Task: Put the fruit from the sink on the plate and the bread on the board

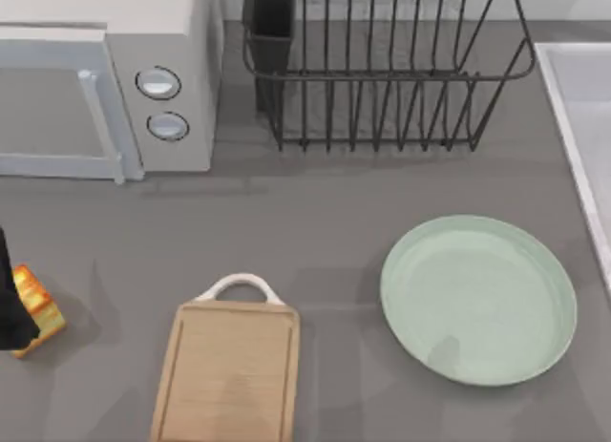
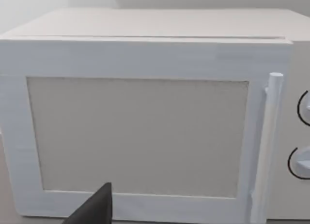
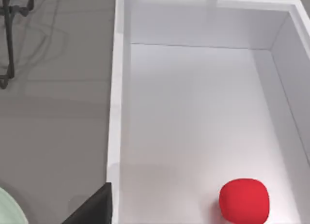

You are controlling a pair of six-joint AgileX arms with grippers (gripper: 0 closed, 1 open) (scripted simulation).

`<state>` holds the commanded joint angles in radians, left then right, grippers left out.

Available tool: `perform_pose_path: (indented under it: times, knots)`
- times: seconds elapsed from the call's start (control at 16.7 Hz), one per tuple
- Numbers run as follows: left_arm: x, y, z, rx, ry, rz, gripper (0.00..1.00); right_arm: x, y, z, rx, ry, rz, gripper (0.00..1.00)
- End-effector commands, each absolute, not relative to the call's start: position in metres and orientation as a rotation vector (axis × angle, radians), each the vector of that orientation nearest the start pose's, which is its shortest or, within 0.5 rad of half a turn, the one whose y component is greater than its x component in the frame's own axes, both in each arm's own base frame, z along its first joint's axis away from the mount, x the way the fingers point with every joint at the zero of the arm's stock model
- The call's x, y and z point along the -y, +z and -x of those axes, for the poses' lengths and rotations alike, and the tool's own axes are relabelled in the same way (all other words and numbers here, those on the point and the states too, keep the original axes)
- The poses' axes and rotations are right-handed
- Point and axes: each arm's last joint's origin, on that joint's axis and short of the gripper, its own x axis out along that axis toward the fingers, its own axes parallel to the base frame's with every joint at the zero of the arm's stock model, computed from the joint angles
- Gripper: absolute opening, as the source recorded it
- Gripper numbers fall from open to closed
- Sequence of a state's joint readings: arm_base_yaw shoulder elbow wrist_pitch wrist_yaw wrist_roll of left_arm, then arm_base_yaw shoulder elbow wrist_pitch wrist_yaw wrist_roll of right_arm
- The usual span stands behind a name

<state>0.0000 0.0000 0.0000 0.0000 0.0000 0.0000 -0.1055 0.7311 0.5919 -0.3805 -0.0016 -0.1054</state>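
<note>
The bread, a small cube with a toasted orange top, lies at the table's far left edge. A dark part of my left gripper stands right against its left side, and whether it touches the bread I cannot tell. The wooden board with its white loop handle lies at the front, left of centre. To its right rests the mint-green plate. The red fruit sits inside the white sink, seen from above by my right gripper, which hangs apart from the fruit. The sink's rim runs along the table's right edge.
A white microwave fills the back left, and its door faces the left wrist camera. A dark wire dish rack stands at the back centre. Bare grey tabletop lies between rack, board and plate.
</note>
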Motion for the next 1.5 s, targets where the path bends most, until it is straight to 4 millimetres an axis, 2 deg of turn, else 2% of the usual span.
perform_pose_path:
  times: [0.18,0.36,0.6,0.78,0.9,1.08,1.5]
  knots:
    - [0.001,0.16,-0.106,0.0,0.0,0.0,1.0,0.03,0.268,-0.212,-0.738,-0.083,0.088,1.0]
    - [0.001,0.16,-0.106,0.0,0.0,0.0,1.0,0.049,0.266,-0.266,-0.956,-0.082,0.086,1.0]
    - [0.001,0.16,-0.106,0.0,0.0,0.0,1.0,0.079,0.239,-0.334,-1.224,-0.062,0.064,1.0]
    - [0.001,0.16,-0.106,0.0,0.0,0.0,1.0,0.101,0.207,-0.371,-1.387,-0.042,0.036,1.0]
    - [0.001,0.16,-0.106,0.0,0.0,0.0,1.0,0.114,0.186,-0.388,-1.472,-0.028,0.017,1.0]
    - [0.001,0.16,-0.106,0.0,0.0,0.0,1.0,0.126,0.165,-0.402,-1.551,-0.012,-0.003,1.0]
    - [0.001,0.16,-0.106,0.0,0.0,0.0,1.0,0.126,0.159,-0.406,-1.57,-0.005,-0.004,1.0]
